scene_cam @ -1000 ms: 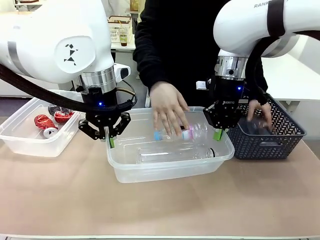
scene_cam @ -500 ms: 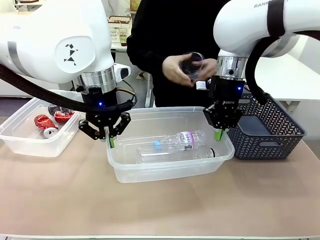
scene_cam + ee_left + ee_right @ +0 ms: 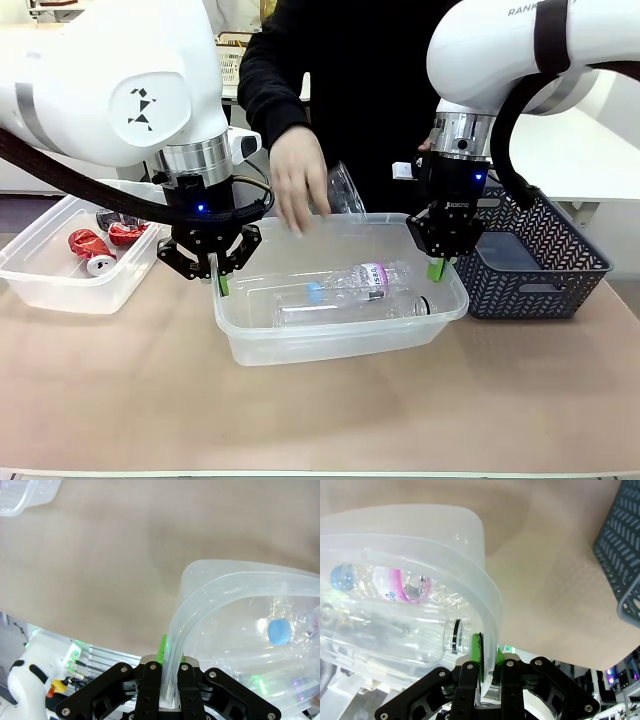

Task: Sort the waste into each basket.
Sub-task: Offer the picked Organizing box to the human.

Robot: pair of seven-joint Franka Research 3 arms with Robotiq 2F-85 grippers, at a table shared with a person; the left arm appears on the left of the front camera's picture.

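Cans (image 3: 98, 243) lie in the left tub (image 3: 40, 280). My left end effector (image 3: 220, 283) pinches the middle tub (image 3: 330, 340) by its left rim. Bottles (image 3: 350, 290) lie inside; a hand (image 3: 298, 190) holds another bottle (image 3: 343, 190) above. My right end effector (image 3: 436, 270) pinches the right rim.

Person's hand (image 3: 298, 180) and bottle (image 3: 343, 190) block space above middle tub (image 3: 330, 345).

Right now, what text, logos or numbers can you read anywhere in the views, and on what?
"RAN": partial grey lettering on the right arm's upper link, cut off by the picture's top edge.
Black angular logo mark, no letters, on the left arm's white housing.
Print on the pink-labelled bottle in the middle tub: too small and blurred to read.
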